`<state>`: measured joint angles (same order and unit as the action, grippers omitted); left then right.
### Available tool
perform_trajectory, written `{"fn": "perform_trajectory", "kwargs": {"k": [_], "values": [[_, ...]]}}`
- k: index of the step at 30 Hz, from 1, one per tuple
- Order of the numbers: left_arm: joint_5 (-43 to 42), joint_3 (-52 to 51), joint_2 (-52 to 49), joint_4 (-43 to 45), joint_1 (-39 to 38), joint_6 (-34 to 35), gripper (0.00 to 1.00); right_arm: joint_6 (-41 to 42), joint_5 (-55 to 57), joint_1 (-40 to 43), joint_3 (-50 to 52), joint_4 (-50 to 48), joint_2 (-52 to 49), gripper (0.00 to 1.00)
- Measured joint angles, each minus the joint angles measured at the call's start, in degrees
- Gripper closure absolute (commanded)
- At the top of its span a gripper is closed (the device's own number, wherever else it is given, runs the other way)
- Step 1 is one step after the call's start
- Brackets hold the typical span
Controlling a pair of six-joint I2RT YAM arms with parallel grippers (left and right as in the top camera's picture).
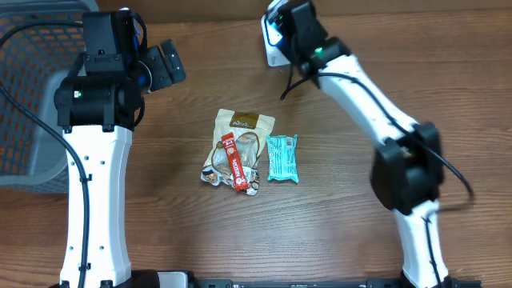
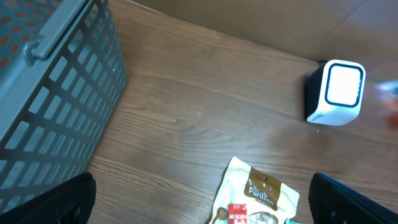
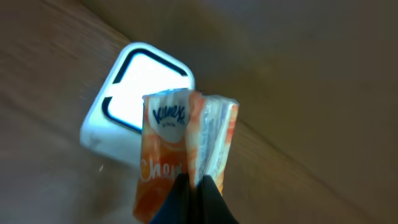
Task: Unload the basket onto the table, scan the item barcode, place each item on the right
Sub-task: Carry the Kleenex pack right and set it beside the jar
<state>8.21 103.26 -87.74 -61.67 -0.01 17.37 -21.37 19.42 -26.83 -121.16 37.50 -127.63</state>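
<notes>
The right gripper (image 3: 194,186) is clamped tight on an orange Kleenex tissue pack (image 3: 180,146), pinching its lower edge so the pack stands up above the fingertips. In the right wrist view the pack sits directly in front of the scanner (image 3: 140,87), covering the corner of its lit window at about 4 o'clock. Whether pack and scanner touch is hard to say, and no barcode can be made out on the side facing the camera.

From overhead, the right arm reaches to the far edge of the table (image 1: 336,232), at roughly 12 o'clock, with the wrist above the scanner (image 1: 274,56) and hiding most of it.

The left gripper (image 1: 162,66) is spread wide and holds nothing. It hovers toward 10 o'clock, just beside the grey mesh basket (image 1: 32,104) that fills the 9 o'clock side. Its own camera shows the basket wall at left, the scanner standing well apart at about 2 o'clock, and a blurred shape at the right edge that may be the other arm.

In the middle of the table lie three more items. A tan snack bag (image 1: 244,124) has a red stick packet (image 1: 234,162) lying across it, and a teal bar (image 1: 282,158) lies just beside the bag at 3 o'clock, all well apart from both grippers
</notes>
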Motion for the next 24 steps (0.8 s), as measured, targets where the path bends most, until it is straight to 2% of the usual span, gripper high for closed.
{"fn": "perform_trajectory", "kwargs": {"k": [5, 10, 13, 17, 24], "values": [[0.0, 0.0, 0.0, 0.0, 0.0, 0.0, 0.00, 12.0, -5.8, 3.1, -0.5, 19.5, 13.0, 0.96], [0.0, 0.0, 0.0, 0.0, 0.0, 0.0, 0.00, 22.8, -16.5, 11.8, -1.1, 34.1, 16.8, 0.96], [0.0, 0.0, 0.0, 0.0, 0.0, 0.0, 0.00, 26.2, -20.8, 15.7, 1.9, 36.5, 16.0, 0.96], [0.0, 0.0, 0.0, 0.0, 0.0, 0.0, 0.00, 29.3, -25.4, 18.6, 10.8, 36.0, 15.1, 0.96], [0.0, 0.0, 0.0, -0.1, 0.0, 0.0, 0.00, 31.0, -26.4, 18.2, 26.4, 28.5, 14.7, 0.96]]}}
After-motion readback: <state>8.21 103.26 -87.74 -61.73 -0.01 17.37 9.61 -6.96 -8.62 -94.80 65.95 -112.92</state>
